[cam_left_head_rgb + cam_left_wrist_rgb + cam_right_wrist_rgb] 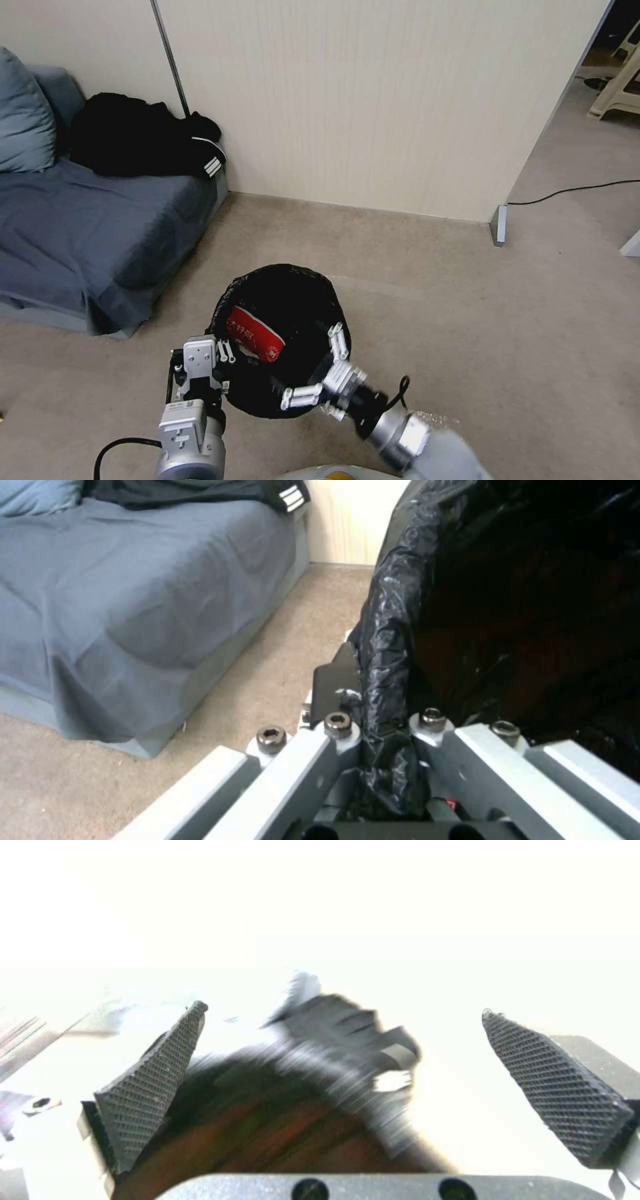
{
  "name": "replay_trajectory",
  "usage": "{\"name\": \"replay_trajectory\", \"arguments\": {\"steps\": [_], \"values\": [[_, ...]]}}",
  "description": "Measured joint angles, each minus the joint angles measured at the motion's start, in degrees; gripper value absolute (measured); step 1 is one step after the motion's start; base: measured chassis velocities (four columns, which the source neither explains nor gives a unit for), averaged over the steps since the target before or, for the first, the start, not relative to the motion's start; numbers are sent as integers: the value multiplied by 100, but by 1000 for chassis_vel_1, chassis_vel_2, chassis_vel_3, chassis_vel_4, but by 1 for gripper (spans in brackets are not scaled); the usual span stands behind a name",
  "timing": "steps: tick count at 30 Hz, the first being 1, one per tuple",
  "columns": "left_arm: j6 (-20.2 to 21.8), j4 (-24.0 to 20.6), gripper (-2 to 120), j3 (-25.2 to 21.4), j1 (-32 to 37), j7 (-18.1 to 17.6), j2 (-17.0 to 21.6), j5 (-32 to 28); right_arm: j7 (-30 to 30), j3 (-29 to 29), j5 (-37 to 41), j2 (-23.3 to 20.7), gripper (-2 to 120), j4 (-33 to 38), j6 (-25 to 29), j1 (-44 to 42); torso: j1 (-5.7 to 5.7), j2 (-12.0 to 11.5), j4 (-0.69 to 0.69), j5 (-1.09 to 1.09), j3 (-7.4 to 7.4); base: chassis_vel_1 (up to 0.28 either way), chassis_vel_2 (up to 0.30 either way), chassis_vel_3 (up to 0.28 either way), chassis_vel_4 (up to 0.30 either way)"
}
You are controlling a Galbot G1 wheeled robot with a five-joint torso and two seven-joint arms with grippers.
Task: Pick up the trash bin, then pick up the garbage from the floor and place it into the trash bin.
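Basically, sofa (87, 227) sat on my left against the wall, carpet floor (467, 320) below. Trash bin (280, 333) hung in front of me, my left claw (223, 353) clenched on its liner-covered rim to carry it. My right claw (319, 363) was spread wide over the mouth, holding nothing. Red-white packet (253, 332) lay inside the bin.

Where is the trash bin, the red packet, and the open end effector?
trash bin (313, 283): head view, far rim of black liner.
red packet (252, 332): head view, its red face, inside the bin.
right end effector (322, 363): head view, between its spread fingertips.
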Motion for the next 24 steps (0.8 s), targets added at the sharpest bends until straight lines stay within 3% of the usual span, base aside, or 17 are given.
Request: {"name": "replay_trajectory", "arguments": {"steps": [3,6,14,24], "values": [[-33,16,0,-49,-14,-8,15,33,797,488,-85,360,100,541,-199,-373,0,0,-2,-1,0,0,0,0,0],[-39,48,0,-73,-35,-15,26,36,1197,738,-430,580,100,752,-178,-784,0,0,-2,0,0,0,0,0,0],[-70,134,0,-146,-92,-58,30,-40,1267,1293,-967,1134,100,664,348,-1466,0,0,-2,-1,0,0,0,0,0],[-77,132,0,-148,-103,-60,43,-90,1278,1568,-773,1365,100,281,665,-1528,-1,0,-2,-1,0,0,0,0,0]]}}
